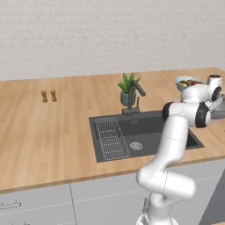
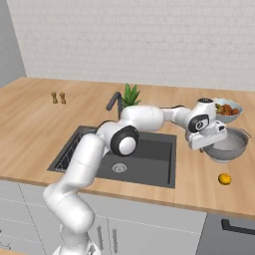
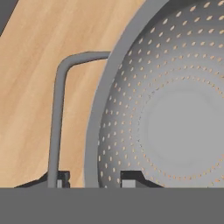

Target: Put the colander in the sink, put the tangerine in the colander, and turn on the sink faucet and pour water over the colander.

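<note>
Left base view: one sink (image 1: 149, 132) set in the surface, one faucet (image 1: 133, 97) at its back edge, one potted plant (image 1: 128, 89), two small shakers (image 1: 48, 96) near the back left.

Right base view adds one tangerine (image 2: 224, 179) by the front edge and one colander (image 2: 229, 145) right of the sink, plus one fruit bowl (image 2: 226, 110) behind it.

Hand view: gripper (image 3: 93, 179) straddles the colander's rim, one fingertip (image 3: 129, 178) inside, one outside by the handle; can't tell if it's clamped.

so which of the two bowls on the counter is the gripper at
The colander, the perforated grey one with handles; the gripper straddles its rim. The glossy bowl of fruit sits behind it.
</note>
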